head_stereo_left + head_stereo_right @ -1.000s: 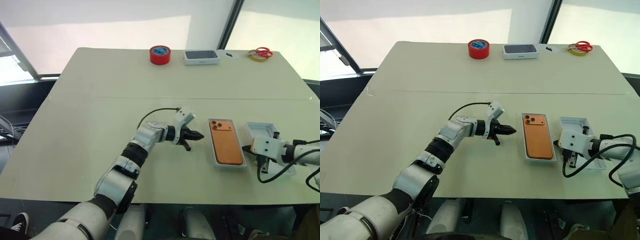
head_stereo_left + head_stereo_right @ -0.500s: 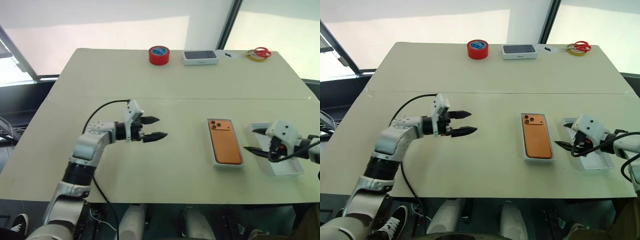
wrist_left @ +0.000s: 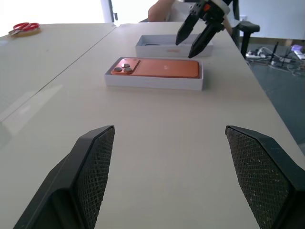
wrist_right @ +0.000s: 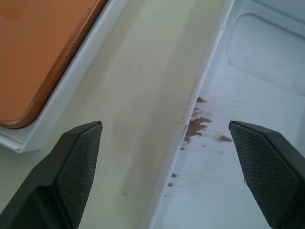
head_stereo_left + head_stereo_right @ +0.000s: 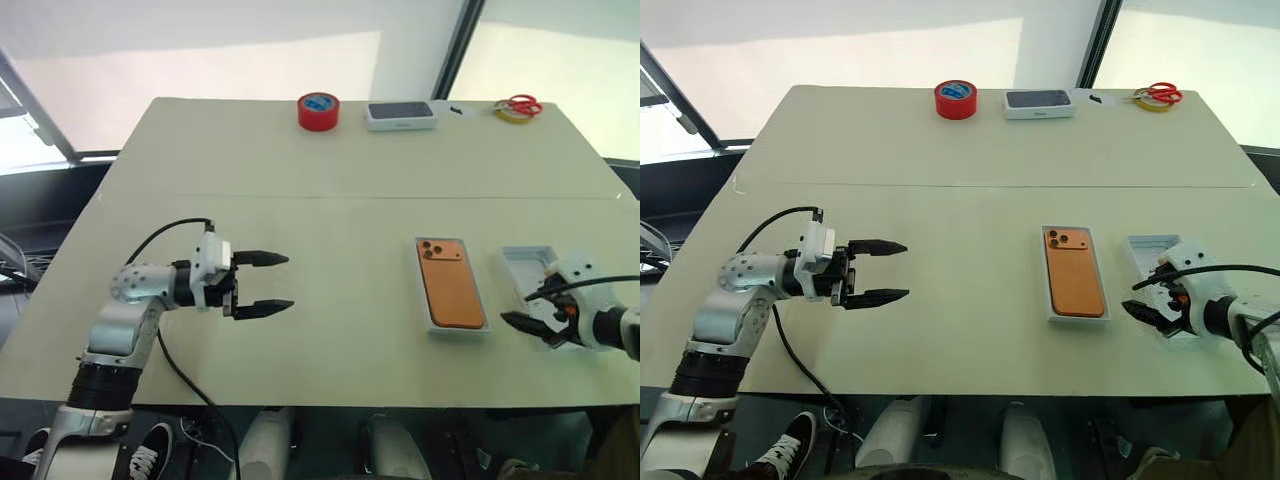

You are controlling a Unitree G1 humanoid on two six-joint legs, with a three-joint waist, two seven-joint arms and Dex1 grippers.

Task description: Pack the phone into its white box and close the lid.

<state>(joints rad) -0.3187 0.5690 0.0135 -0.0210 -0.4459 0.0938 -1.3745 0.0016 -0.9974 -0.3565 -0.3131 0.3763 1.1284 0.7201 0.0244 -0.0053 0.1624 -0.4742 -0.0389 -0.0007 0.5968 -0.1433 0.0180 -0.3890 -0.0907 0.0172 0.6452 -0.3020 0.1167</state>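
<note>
**Already boxed: phone in white box, lid beside it, both grippers wide & empty**

Phone (image 5: pixel 452 283) lies flat in the white box (image 5: pixel 437 327), orange back up, camera lenses at the far end. Box sits on the worktop (image 5: pixel 340 180), right of centre, near the front edge.

Lid (image 5: pixel 531 263) lies open side up just right of the box, a narrow strip of worktop between them; not on the box. Right wrist view: the lid's (image 4: pixel 248 143) near wall runs alongside the box's (image 4: pixel 71 90) wall, pale inside w/ a few brown marks.

Right gripper (image 5: pixel 530 307) hovers over the lid's near end, pointing down & fwd, jaws spread wide, nothing between them. It's also in the left wrist view (image 3: pixel 196 37), above the lid (image 3: pixel 162 44) behind the box (image 3: pixel 152 80) & phone (image 3: pixel 159 67).

Left gripper (image 5: pixel 262 283) is well left of the box, over bare worktop, pointing level toward the phone, jaws wide apart, empty.

Far edge of worktop: red tape roll (image 5: pixel 319 110), white box with dark top (image 5: pixel 402 115), scissors w/ red handles (image 5: pixel 520 105) on a yellowish tape ring at the far right corner.
</note>
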